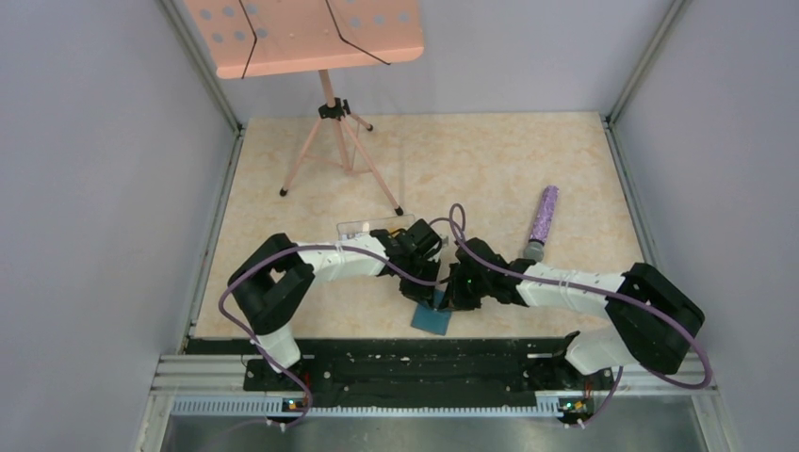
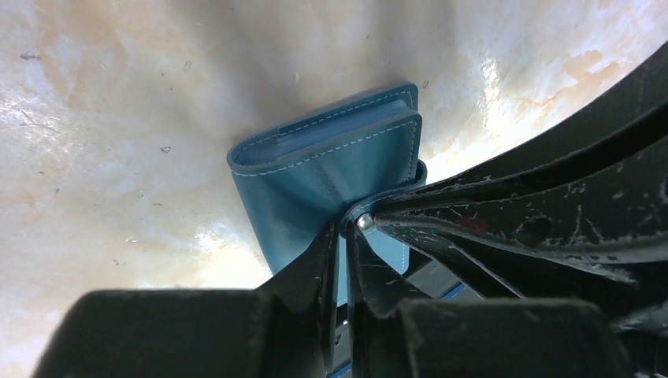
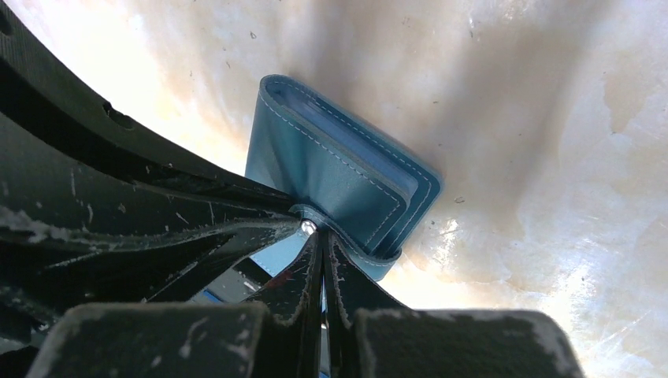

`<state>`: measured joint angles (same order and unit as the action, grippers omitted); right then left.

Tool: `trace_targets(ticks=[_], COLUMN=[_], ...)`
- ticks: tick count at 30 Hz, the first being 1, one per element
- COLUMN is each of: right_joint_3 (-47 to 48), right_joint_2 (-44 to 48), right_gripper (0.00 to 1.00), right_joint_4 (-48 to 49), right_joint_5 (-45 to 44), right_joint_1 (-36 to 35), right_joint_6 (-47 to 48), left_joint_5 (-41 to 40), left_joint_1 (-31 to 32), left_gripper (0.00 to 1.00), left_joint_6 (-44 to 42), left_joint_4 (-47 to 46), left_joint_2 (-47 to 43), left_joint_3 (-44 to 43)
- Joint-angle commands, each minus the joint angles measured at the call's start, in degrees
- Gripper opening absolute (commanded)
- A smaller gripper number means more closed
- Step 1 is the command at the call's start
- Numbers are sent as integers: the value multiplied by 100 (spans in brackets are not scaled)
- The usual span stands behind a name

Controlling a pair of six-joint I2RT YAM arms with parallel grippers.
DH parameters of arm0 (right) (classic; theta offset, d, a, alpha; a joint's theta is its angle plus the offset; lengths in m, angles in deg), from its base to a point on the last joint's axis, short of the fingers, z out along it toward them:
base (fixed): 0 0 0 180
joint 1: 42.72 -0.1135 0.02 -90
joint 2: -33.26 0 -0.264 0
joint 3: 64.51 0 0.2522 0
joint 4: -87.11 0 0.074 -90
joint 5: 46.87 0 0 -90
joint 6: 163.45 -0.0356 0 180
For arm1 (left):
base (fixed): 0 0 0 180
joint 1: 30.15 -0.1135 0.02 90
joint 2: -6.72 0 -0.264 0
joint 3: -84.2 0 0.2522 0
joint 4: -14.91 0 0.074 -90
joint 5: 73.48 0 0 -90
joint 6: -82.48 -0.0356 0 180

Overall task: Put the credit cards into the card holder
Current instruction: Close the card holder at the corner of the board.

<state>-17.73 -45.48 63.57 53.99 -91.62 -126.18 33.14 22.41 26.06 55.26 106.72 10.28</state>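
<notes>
The teal card holder (image 1: 432, 320) is folded shut near the table's front edge, just under both grippers. Its stitched flaps (image 2: 315, 173) show pale blue edges between them. My left gripper (image 2: 345, 236) has its tips at the closing tab by the silver snap (image 2: 363, 222), its jaws parted by a narrow slit with blue showing through. My right gripper (image 3: 321, 244) is shut at the same tab (image 3: 370, 256), its tips against the snap (image 3: 307, 227). Its fingers (image 2: 488, 213) cross in from the right. The two grippers meet tip to tip (image 1: 441, 294). The credit cards are hidden.
A clear plastic box (image 1: 370, 227) lies just behind the left gripper. A purple glittery tube (image 1: 544, 218) lies at the right. A pink music stand (image 1: 311, 38) on a tripod (image 1: 334, 141) stands at the back left. Grey walls close in the beige table (image 1: 471, 160).
</notes>
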Motion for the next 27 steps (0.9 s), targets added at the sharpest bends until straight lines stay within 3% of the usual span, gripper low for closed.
trace_targets(ticks=[1, 10, 12, 15, 27], right_joint_3=[-307, -298, -304, -273, 19], right_joint_2=[-250, -195, -192, -185, 314], right_gripper=[0, 0, 0, 0, 0], right_joint_4=[-845, -901, -902, -902, -788], right_joint_5=[-66, -20, -15, -20, -46], right_joint_1=[-186, -185, -188, -182, -183], right_joint_6=[190, 235, 226, 247, 365], left_joint_5=[-12, 370, 584, 709, 827], left_joint_1=[-44, -184, -184, -183, -175], left_gripper=[12, 18, 15, 1, 0], left_joint_6=[5, 50, 34, 24, 42], left_joint_4=[-32, -479, -574, -653, -718], left_joint_2=[-36, -207, -115, -64, -216], left_joint_3=[216, 476, 446, 448, 592])
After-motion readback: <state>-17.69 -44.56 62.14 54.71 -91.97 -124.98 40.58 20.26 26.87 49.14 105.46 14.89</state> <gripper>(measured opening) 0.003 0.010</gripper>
